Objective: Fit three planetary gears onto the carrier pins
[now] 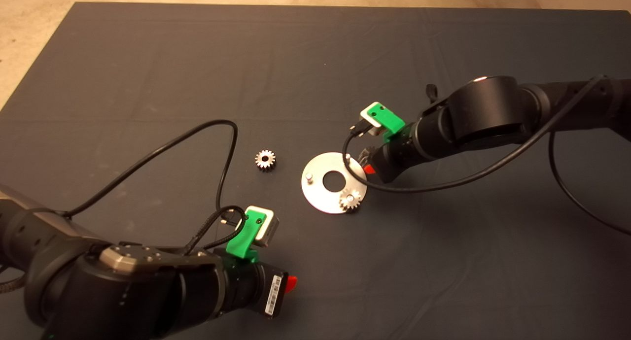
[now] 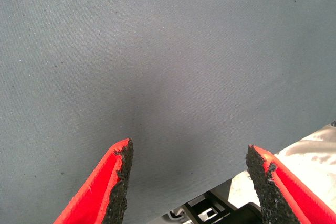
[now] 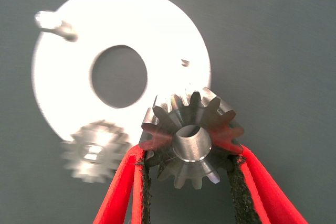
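- Surface: a dark mat [image 1: 315,59] covers the table, creased in places; pale floor [image 1: 29,29] borders it on the far and left sides.
- Left arm: comes in low from the left and lies along the near edge of the mat, a black cable [image 1: 197,133] looping off its wrist. The left gripper [image 2: 186,182] hangs over bare mat with its jaws wide apart and nothing between the fingers [image 2: 118,182]. Past the mat's edge its wrist view shows a strip of pale floor.
- Loose gear [image 1: 265,159]: lies flat on the mat, beyond the left gripper and off the disc's left side, apart from both.
- Disc [image 1: 320,197]: lies flat on the mat directly ahead of the right gripper. One carrier pin [image 1: 309,176] on its left side stands bare. A second gear [image 1: 351,199] sits on the pin at the near edge, beside the right gripper's fingertips.
- Right arm: reaches in from the right, angled down toward the disc's right rim, its own cable trailing beneath it. The right gripper [image 3: 189,187] is closed on a third gear [image 3: 191,137], pads pinching opposite sides, the bore facing the wrist camera, held over the disc's edge.
- Third pin [image 1: 348,156]: at the far right rim, close against the right gripper.
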You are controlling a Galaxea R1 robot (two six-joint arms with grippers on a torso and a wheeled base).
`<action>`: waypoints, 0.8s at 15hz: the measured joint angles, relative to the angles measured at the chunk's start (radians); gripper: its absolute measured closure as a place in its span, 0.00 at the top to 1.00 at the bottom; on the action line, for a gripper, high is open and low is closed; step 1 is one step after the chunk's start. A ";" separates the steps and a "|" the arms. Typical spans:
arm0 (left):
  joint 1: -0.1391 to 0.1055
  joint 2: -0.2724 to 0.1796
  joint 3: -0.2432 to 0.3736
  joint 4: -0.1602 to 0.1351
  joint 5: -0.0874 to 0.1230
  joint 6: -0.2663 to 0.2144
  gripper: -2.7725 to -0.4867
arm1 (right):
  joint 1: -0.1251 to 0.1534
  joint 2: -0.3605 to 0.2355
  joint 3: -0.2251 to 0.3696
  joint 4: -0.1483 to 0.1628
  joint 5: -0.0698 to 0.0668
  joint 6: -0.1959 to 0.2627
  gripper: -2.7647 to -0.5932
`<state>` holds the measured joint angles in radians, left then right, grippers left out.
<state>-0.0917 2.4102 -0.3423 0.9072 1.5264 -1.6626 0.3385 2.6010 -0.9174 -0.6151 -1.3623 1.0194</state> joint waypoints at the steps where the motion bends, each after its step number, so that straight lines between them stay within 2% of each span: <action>1: 0.000 0.000 0.000 0.000 0.000 0.000 0.44 | 0.000 0.018 -0.010 0.007 0.000 0.000 0.10; 4: 0.000 0.000 0.000 0.000 0.000 0.000 0.44 | 0.000 0.041 -0.057 0.015 -0.001 -0.003 0.10; 6: 0.000 0.000 0.000 0.001 0.000 0.000 0.44 | 0.000 0.042 -0.084 0.022 -0.013 -0.007 0.10; 8: 0.000 0.000 0.000 0.001 0.000 0.000 0.44 | 0.000 0.045 -0.084 0.032 -0.017 -0.031 0.10; 10: 0.000 0.000 0.000 0.001 0.000 0.000 0.44 | 0.000 0.056 -0.084 0.047 -0.027 -0.043 0.10; 12: 0.000 0.000 0.000 0.002 0.000 0.000 0.44 | 0.000 0.059 -0.086 0.049 -0.031 -0.043 0.10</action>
<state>-0.0917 2.4102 -0.3423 0.9091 1.5268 -1.6626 0.3383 2.6602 -1.0032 -0.5657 -1.3932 0.9766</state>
